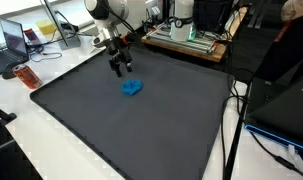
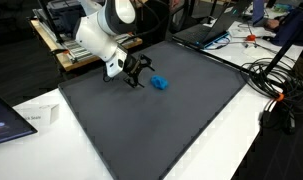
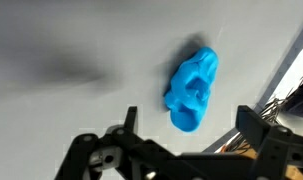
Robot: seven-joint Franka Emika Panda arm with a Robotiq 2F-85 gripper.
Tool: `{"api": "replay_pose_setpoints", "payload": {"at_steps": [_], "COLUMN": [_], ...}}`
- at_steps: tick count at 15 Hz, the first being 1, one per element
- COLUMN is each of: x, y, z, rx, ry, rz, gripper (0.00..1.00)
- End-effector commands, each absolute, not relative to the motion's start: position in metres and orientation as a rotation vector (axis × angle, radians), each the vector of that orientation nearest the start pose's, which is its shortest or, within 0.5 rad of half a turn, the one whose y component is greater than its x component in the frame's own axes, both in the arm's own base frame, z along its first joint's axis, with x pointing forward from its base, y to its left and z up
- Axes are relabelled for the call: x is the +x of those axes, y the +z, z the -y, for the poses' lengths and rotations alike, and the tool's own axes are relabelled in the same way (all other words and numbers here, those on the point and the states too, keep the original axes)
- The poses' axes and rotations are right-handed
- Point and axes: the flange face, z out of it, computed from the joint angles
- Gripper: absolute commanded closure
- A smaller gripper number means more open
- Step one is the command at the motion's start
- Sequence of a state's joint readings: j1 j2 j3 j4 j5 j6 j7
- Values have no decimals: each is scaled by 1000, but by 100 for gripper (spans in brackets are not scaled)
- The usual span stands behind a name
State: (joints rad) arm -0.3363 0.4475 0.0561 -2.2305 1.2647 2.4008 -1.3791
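Gripper (image 1: pixel 118 68) jaws wide and empty above dark grey mat (image 1: pixel 91 130), with a small bright-blue soft-looking lump (image 1: pixel 132 88) just past the fingertips, roughly centred between them, untouched.

Bright even indoor light, soft shadows on dark mat (image 1: pixel 111 120), wrist view blurred, low resolution

A mat (image 1: pixel 121 130) lies on the table (image 1: pixel 26 140) and covers most of it. A small object (image 1: pixel 132 88) rests on the mat. The gripper (image 1: pixel 118 68) hangs over the mat just beside the object, not touching it. A laptop (image 1: pixel 13 42) stands off the mat's edge. Cables (image 2: pixel 281 100) lie beyond a mat corner.
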Motion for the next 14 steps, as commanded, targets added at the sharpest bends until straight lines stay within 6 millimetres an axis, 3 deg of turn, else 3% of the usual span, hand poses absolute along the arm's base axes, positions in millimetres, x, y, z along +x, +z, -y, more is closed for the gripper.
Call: {"api": "replay_pose_setpoints", "payload": {"at_steps": [1,14], "x": [477,448], "y": [166,199], "z": [123,73], "rx": [-2495,-2740], "ry": [-551,-708], "rz": [-27,-179], "gripper": [0,0]}}
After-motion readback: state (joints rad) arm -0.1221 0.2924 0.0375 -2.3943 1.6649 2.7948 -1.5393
